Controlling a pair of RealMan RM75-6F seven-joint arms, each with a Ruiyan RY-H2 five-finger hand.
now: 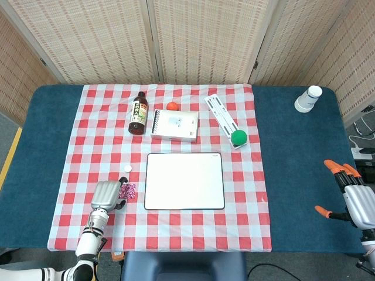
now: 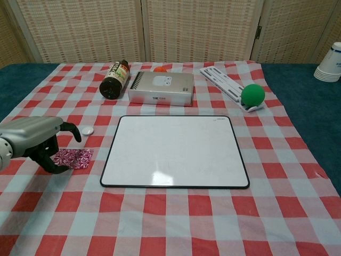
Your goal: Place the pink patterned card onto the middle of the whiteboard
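From the head view, the pink card (image 1: pixel 127 190) lies flat on the checked cloth (image 1: pixel 258 193) at about 9 o'clock from the whiteboard (image 1: pixel 184 181), just off its left edge. The left hand (image 1: pixel 106 195) sits over the card's left end, fingers open on either side of it; whether it has a grip cannot be told here. A small white cap (image 1: pixel 126 168) lies at 12 o'clock from the card. The right hand (image 1: pixel 351 196) hangs over the blue tabletop (image 1: pixel 299 170) at the far right, fingers spread, holding nothing.

From the chest view, the card (image 2: pixel 74 158) rests on the cloth (image 2: pixel 176 218) beside the whiteboard (image 2: pixel 176 151). The left hand (image 2: pixel 33 143) arches over its left end with dark fingertips (image 2: pixel 57 168) at the card's near corner; a firm hold is not visible.
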